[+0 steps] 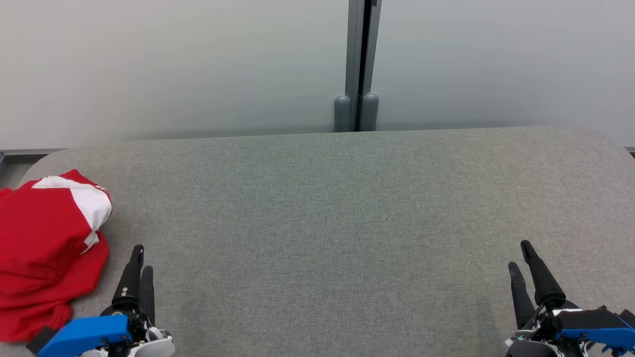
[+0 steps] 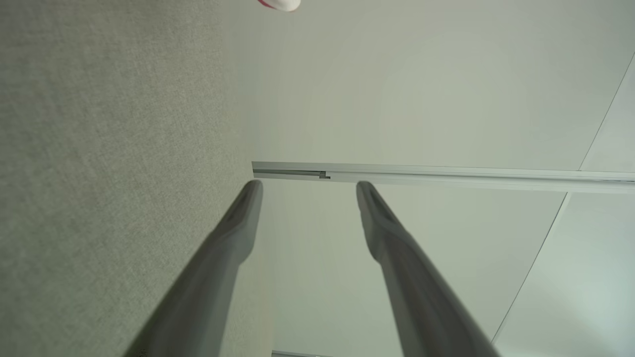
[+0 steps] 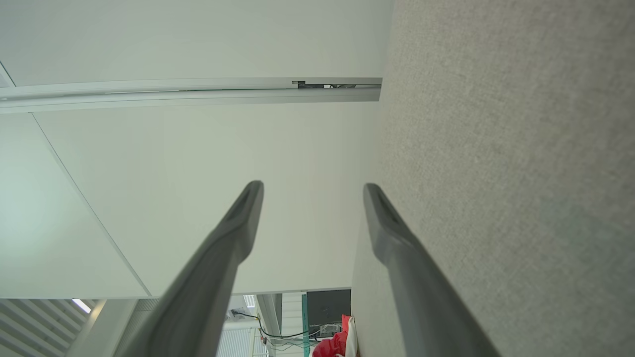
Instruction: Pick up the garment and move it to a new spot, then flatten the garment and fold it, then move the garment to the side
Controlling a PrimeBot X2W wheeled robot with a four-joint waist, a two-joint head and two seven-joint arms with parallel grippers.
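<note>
The left claw (image 1: 142, 259) looks almost pinched in the head view, where it is seen edge-on, but its own wrist view shows the two fingers well apart with nothing between them. The right claw (image 1: 520, 255) also stands apart and empty. Between the two, the grey surface (image 1: 322, 223) runs wide and open to its rounded far edge, with a pale wall (image 1: 173, 64) close behind. The red and white garment (image 1: 44, 248) lies crumpled at the surface's left edge, just beside the left claw and well apart from the right.
</note>
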